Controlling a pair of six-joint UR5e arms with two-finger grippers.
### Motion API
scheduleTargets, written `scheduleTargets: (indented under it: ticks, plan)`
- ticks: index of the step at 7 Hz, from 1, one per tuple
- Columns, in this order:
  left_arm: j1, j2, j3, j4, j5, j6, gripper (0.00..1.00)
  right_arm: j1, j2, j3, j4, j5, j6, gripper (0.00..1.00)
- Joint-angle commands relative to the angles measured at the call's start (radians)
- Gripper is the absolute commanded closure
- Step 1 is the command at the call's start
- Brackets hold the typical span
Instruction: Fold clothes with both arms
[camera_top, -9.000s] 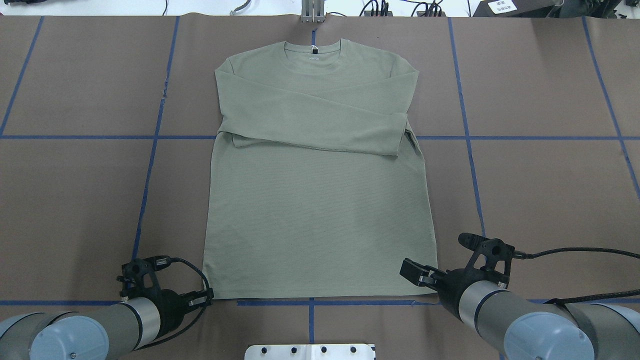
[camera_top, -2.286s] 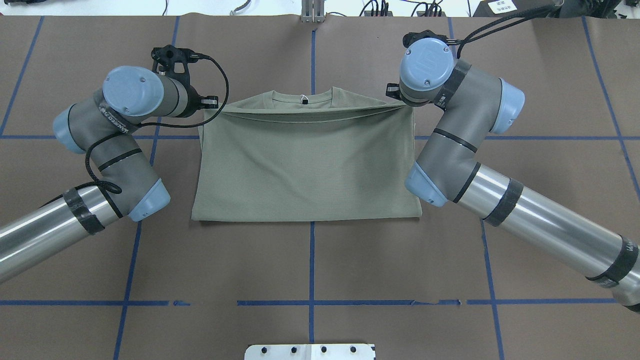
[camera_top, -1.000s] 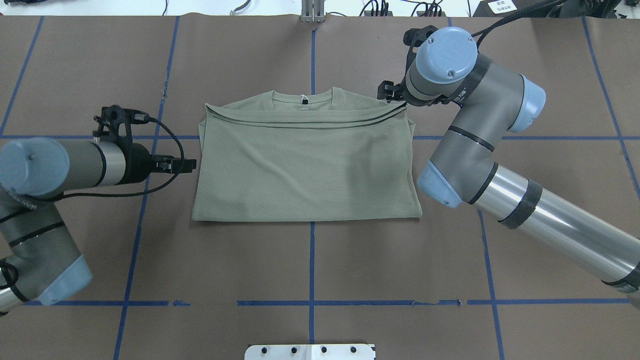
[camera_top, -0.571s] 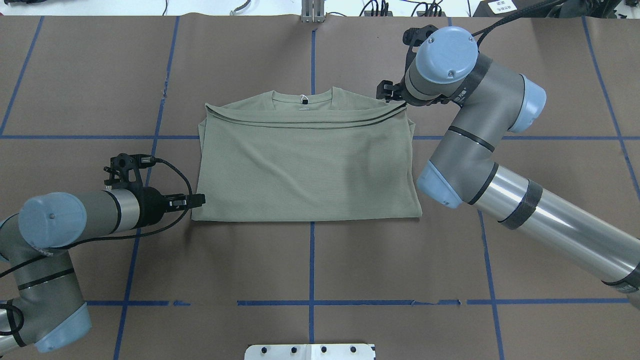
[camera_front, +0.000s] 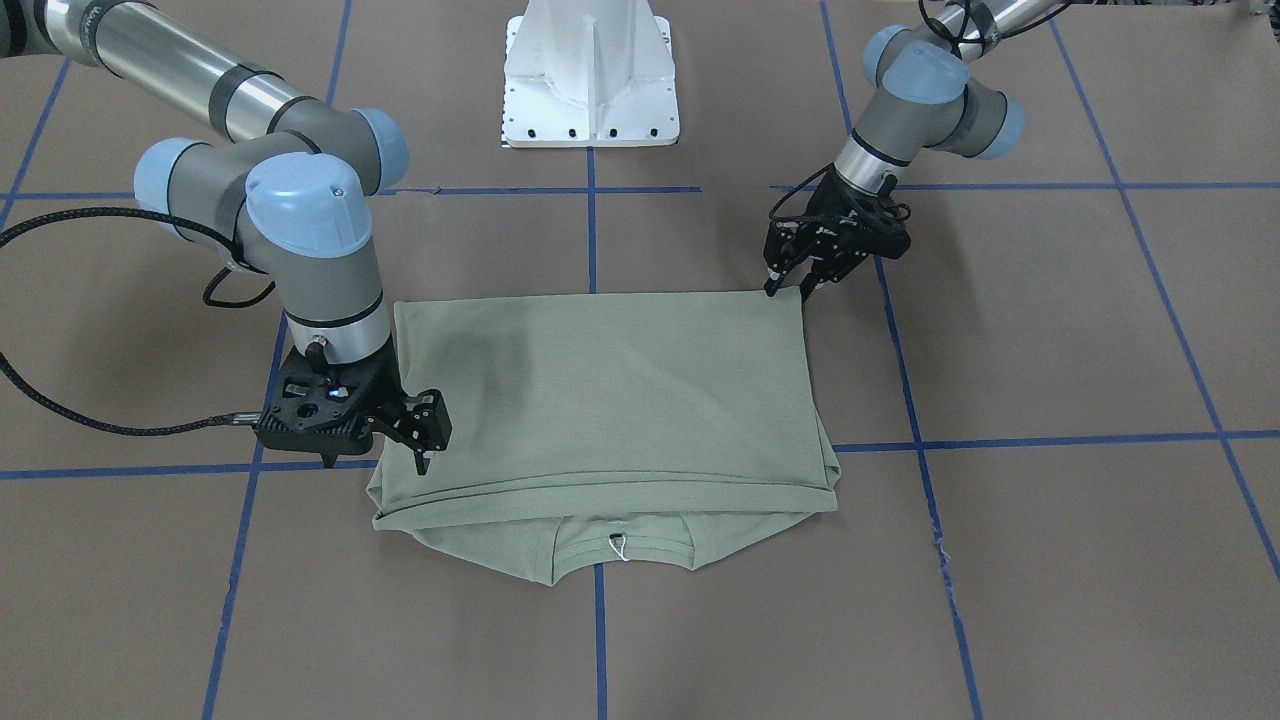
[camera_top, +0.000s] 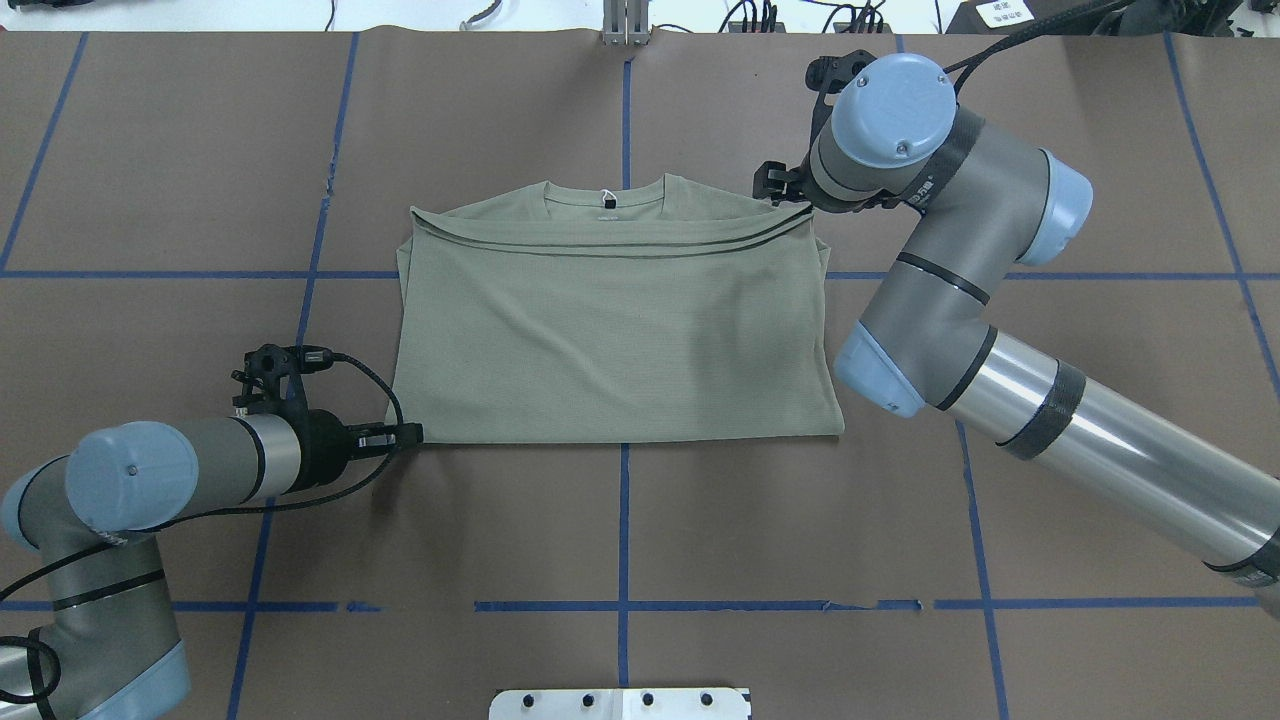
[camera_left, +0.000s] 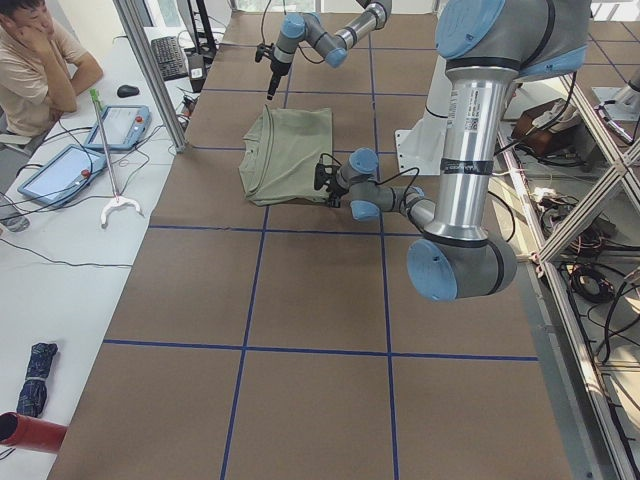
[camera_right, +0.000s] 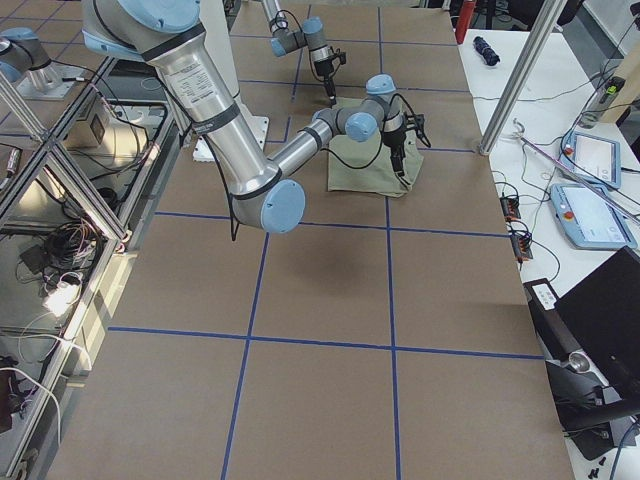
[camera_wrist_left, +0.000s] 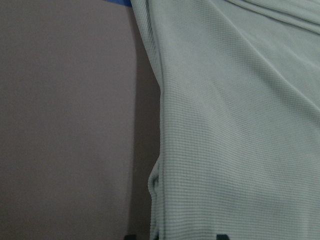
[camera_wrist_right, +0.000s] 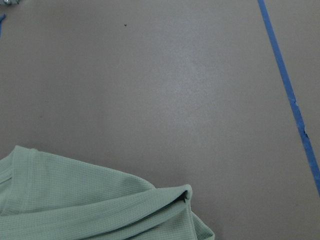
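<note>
Brown paper-covered tabletop (camera_top: 800, 520) under my fingers (camera_top: 405, 434), gridded with blue tape (camera_top: 623, 520). Ahead of my fingers, a white desk (camera_left: 60, 260) and an aluminium post (camera_left: 155, 80).

The left arm (camera_top: 200, 470) and right arm (camera_top: 1100, 450) are built alike: grey tubes, polished silver sections, round light-blue joint caps dotted with small screws, and black tape bands, 1 with white lettering. Farthest from the white pedestal base (camera_front: 590, 75), which shows a row of dark bolt holes, sit the black 2-finger left gripper (camera_front: 788, 290) and right gripper (camera_front: 428, 455). A black braided cable (camera_front: 100, 429) feeds each wrist.
</note>
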Motion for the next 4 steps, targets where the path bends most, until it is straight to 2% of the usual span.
scheduleTargets:
  ticks: [1,3,4]
  plan:
    - [0.001,0.008,0.0,0.0,0.004,-0.002,1.0,0.0,0.0,0.001,0.0,0.0,0.0,0.0]
    - [-0.017,0.028,-0.009,0.002,0.002,0.018,1.0,0.0,0.0,0.001,0.0,-0.002,0.0,0.0]
    - [-0.074,0.037,-0.005,0.005,0.001,0.121,1.0,0.0,0.0,0.0,0.0,-0.002,0.0,0.0]
